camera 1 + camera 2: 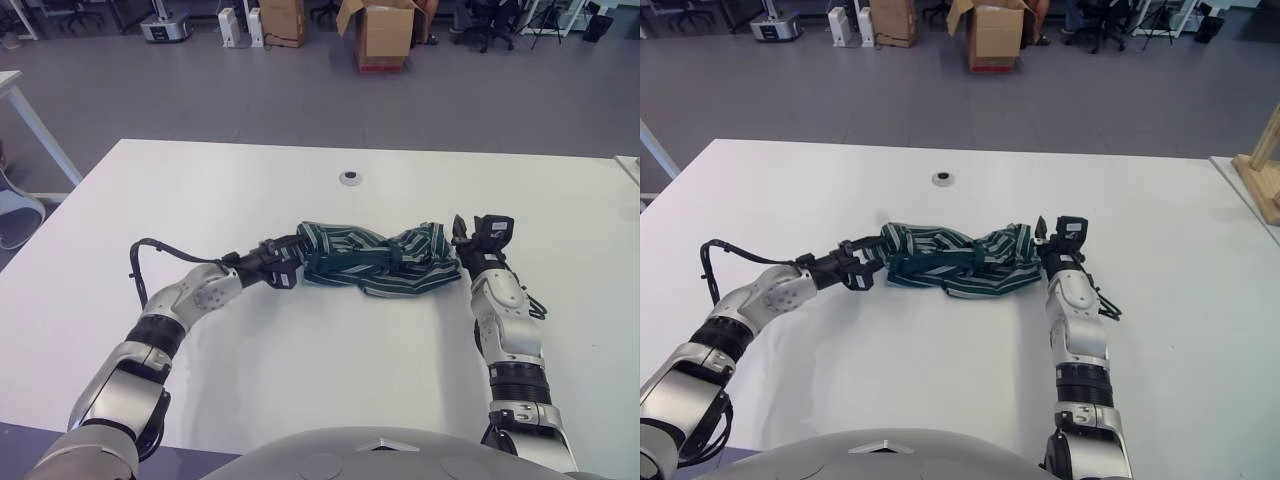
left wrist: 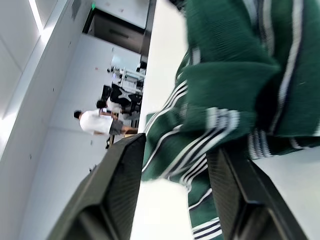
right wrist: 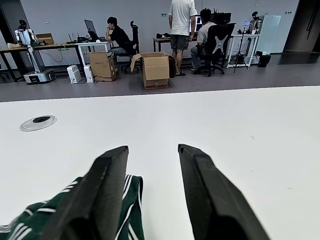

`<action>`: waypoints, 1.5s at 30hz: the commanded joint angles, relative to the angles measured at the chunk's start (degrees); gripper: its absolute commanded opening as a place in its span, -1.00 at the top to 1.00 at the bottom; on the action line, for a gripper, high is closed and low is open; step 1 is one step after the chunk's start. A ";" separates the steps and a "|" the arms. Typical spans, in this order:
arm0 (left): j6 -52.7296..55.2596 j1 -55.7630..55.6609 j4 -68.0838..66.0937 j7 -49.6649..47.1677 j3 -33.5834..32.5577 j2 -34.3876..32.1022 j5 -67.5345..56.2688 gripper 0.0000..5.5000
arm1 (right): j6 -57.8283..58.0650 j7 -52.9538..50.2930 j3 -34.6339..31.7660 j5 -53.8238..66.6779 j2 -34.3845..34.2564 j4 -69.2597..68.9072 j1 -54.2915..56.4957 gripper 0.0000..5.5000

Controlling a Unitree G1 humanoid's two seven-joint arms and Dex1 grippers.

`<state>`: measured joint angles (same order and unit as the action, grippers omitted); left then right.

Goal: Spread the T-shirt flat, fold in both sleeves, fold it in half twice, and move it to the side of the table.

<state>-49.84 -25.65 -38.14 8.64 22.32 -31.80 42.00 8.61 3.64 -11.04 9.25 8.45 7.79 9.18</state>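
A white tabletop (image 1: pixel 300 180) carries a green striped T-shirt (image 1: pixel 375 258), bunched in a crumpled strip near its middle. The left hand (image 2: pixel 175 145) sits at the shirt's left end, fingers spread with cloth between them. The right hand (image 3: pixel 152 150) sits at the right end, fingers apart, gripping nothing.

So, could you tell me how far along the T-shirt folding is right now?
Nothing looks finished yet: the green striped T-shirt lies bunched mid-table. In hand, the left gripper is open around one end's fabric and the right gripper sits open at the other end. Spreading, both sleeve folds, both halvings and the move aside remain.
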 commanded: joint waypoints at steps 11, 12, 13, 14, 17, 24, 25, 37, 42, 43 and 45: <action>-1.12 -1.64 -1.15 -4.95 4.40 -1.31 3.10 0.99 | -1.20 23.09 8.15 -1.74 14.75 -4.72 -0.21 0.31; -1.09 -1.58 -1.11 -4.95 4.45 -1.31 2.93 0.99 | -1.29 27.41 9.22 -1.36 17.05 -5.28 -0.19 0.31; -1.05 -1.54 -1.09 -4.95 4.45 -1.31 2.74 0.99 | -1.21 31.32 10.17 -0.79 19.00 -6.18 -0.40 0.31; -0.98 -1.51 -1.09 -5.00 4.43 -1.31 2.60 0.99 | -0.78 34.67 10.86 0.03 20.43 -7.12 -0.75 0.31; -0.83 -1.69 -1.05 -4.87 4.56 -0.87 2.30 0.99 | -0.13 41.66 12.76 0.85 24.16 -9.54 -2.56 0.31; -1.32 -2.38 -1.42 -4.45 5.08 -0.71 0.95 0.99 | -3.27 42.85 16.70 -3.61 24.22 -3.55 -2.63 0.31; -1.48 -2.52 -1.50 -4.38 5.11 -0.82 0.81 0.99 | -4.07 42.36 17.28 -4.54 23.94 -2.12 -2.09 0.31; -2.28 -2.17 -1.53 -3.61 4.34 -1.30 -1.30 1.00 | -8.97 40.26 17.45 -6.21 21.60 2.55 0.33 0.88; -2.57 -2.65 -2.23 -0.76 2.01 -1.36 -8.19 1.00 | -9.36 39.94 16.82 -5.91 21.19 1.88 0.31 0.99; -2.17 -3.31 -2.36 0.82 0.75 -1.10 -11.62 1.00 | -9.24 39.45 16.08 -5.47 20.99 1.92 1.10 0.99; -1.14 -4.65 -2.13 4.35 -1.43 -0.41 -18.06 1.00 | -8.95 37.95 14.08 -4.31 20.28 2.40 3.39 0.99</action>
<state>-51.89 -27.92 -40.32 9.80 22.88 -32.36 28.83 -0.53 43.02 5.00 3.37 29.25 10.36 9.06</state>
